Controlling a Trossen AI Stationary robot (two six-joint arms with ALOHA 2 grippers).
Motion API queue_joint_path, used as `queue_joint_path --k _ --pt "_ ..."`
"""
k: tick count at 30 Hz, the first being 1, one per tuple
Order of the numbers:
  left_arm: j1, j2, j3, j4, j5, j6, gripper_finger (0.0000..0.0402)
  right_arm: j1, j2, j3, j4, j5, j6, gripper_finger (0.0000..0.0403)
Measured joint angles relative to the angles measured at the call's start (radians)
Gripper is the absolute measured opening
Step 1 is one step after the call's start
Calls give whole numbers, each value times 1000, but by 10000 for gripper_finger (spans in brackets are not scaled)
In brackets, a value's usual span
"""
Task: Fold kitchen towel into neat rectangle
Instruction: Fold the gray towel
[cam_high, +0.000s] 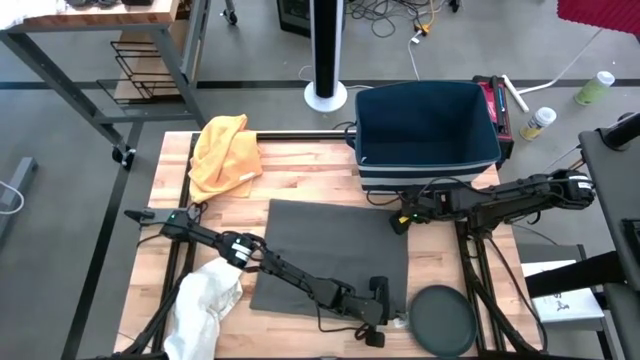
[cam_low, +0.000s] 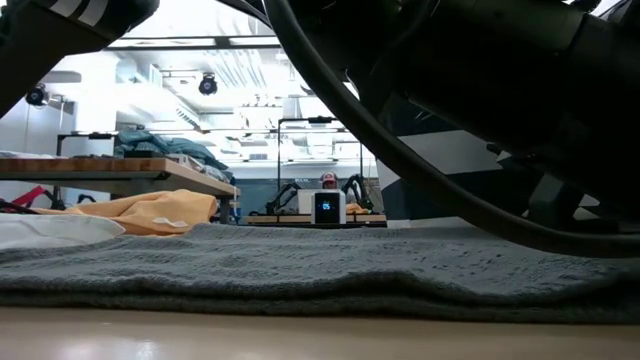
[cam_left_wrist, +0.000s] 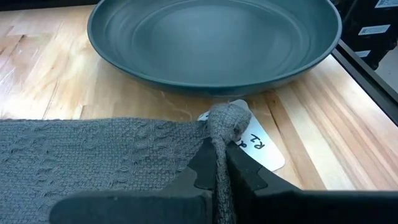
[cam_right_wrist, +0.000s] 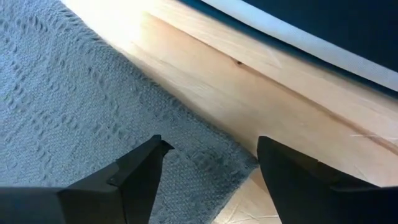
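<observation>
Beside the round dark-grey plate (cam_left_wrist: 211, 43), the left gripper (cam_left_wrist: 219, 163) is clenched on a corner of the grey knitted towel (cam_high: 335, 250), while the right gripper (cam_right_wrist: 208, 158) hovers partly open over the far corner on the same edge.

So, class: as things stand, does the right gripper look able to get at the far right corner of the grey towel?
Probably yes. The right gripper is open, with the grey towel corner lying between its fingers and nothing covering it.

Dark grey waffle-textured towel (cam_high: 335, 250), yellow cloth (cam_high: 225, 150), white cloth (cam_high: 205, 300).
</observation>
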Motion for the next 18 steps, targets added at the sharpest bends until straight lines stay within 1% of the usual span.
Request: queue_joint_path --k 4,7,11,15,18 --pt "0 0 1 -5 0 0 5 5 -19 0 -23 -35 -20 252" --pt "-3 -2 1 -17 -1 0 5 25 -69 0 -63 -11 -1 258" --pt "-4 -4 -6 -13 -2 0 6 31 -119 -2 -67 4 32 265" --pt "-4 -4 -8 -3 -2 0 6 31 -111 -4 -65 17 68 273" --pt "-4 -4 -8 -3 -2 0 6 31 -84 -15 -31 32 96 278"
